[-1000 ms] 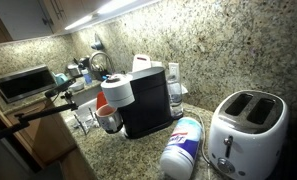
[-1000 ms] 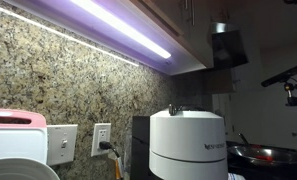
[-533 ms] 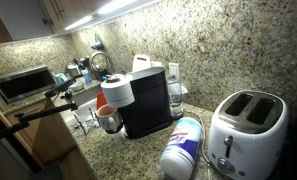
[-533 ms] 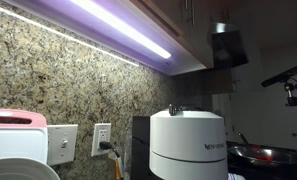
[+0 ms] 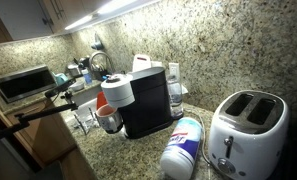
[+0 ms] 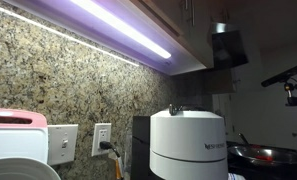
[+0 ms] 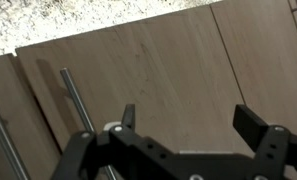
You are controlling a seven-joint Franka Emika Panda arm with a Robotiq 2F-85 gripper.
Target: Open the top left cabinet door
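The top left cabinet door [image 5: 20, 14] is a pale whitish-grey upper panel with a dark vertical seam at its right edge, at the top left of an exterior view. My gripper [image 7: 188, 125] is open and empty in the wrist view, facing wood-grain cabinet panels [image 7: 158, 60] close up. A thin metal bar handle [image 7: 73, 95] runs just left of my left finger, apart from it. The gripper shows in neither exterior view. I cannot tell which panel in the wrist view is the top left door.
On the granite counter stand a white toaster [image 5: 246, 130], a black coffee maker [image 5: 146, 100], a wipes canister [image 5: 183, 147] and a toaster oven [image 5: 23, 82]. A lit strip [image 6: 118, 25] runs under the cabinets. A white appliance [image 6: 188, 145] stands near that camera.
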